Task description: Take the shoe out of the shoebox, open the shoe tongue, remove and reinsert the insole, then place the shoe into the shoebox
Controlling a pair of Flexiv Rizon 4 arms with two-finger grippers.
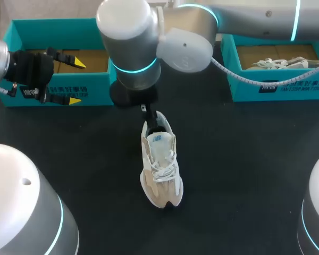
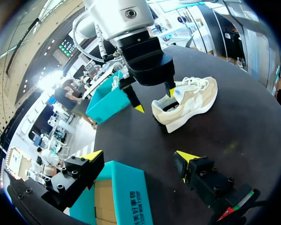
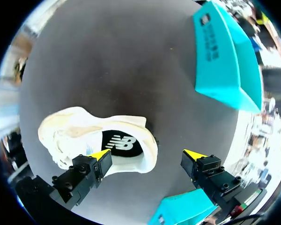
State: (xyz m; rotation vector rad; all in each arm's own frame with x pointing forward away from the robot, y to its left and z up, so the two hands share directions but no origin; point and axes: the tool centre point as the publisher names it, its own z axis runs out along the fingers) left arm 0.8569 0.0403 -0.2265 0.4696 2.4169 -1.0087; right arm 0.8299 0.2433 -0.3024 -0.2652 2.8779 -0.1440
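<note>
At the middle of the black table (image 1: 244,159), the cream lace-up sneaker (image 1: 160,164) is standing on its sole, heel toward the far edge. The right gripper (image 3: 147,154) is being held spread over the heel collar, and the left gripper (image 2: 138,154) spread by the teal cardboard shoebox (image 1: 58,90) at the far left corner. The tongue alone, not the laces, should probably be pinched.

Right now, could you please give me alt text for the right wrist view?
The open right tool hangs over a white and beige shoe standing on the black table, with one finger on each side of the heel rim. A teal shoebox stands ahead of the tool.
</note>
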